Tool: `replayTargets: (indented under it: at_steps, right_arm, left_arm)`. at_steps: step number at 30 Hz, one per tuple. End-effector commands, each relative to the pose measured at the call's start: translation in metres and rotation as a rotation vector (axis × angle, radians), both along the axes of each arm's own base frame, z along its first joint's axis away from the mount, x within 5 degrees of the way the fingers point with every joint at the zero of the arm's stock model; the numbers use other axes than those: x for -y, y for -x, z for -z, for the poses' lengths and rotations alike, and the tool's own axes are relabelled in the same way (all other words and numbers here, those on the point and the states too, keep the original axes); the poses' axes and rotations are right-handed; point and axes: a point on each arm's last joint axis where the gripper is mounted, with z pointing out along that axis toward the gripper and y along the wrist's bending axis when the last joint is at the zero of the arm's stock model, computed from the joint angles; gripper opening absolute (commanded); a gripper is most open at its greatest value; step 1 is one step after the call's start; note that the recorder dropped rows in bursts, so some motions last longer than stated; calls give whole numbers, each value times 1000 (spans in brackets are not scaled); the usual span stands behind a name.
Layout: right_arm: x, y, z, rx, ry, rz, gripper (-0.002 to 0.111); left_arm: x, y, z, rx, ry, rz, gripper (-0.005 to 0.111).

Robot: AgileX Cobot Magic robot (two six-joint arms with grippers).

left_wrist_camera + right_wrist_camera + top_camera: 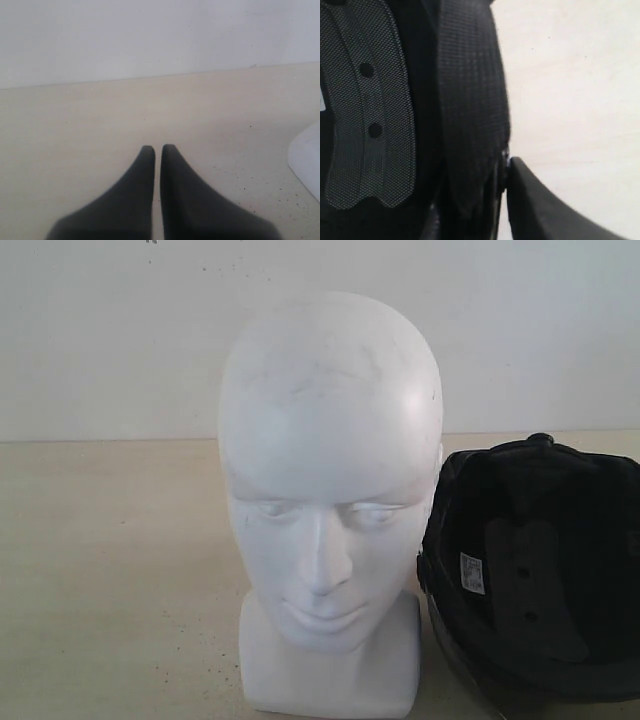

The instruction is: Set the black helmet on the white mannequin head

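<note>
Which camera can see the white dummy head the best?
The exterior view. It shows the white mannequin head whole, face to the camera, from crown to base. The left wrist view catches only a white corner of it at the edge. The right wrist view shows none of it, only the padded lining of the black helmet.

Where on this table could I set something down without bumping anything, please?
In the exterior view, the bare table left of the white mannequin head is free. The right is crowded: the black helmet lies close beside the head, no gap visible.
</note>
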Motion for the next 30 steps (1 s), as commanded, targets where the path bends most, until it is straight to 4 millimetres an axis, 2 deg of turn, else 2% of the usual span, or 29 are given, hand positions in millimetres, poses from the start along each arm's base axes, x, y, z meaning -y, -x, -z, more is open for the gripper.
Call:
replayTargets:
  at_steps: [1,2,3,12,20,22,23,27,30]
  right_arm:
    - [2,4,1,-48,40,-44,7]
    - [2,6,1,-71,54,-60,1]
    - [3,8,1,-87,65,-73,0]
    - [6,21,-23,-4,166,-138,0]
    - [8,18,-24,32,193,-150,1]
    - [8,17,-25,45,195,-149,8]
    - [8,17,-25,47,195,-149,15]
    - [8,16,-25,53,196,-149,50]
    - [8,16,-25,54,195,-148,58]
  left_arm:
    - [0,0,-1,9,5,1,4]
    - [0,0,-1,9,5,1,4]
    - [0,0,-1,9,5,1,4]
    - [0,0,-2,11,5,1,4]
    - [0,0,-2,11,5,1,4]
    - [0,0,-2,11,5,1,4]
    - [0,0,-2,11,5,1,4]
    - [0,0,-2,11,5,1,4]
    - [0,0,-2,11,5,1,4]
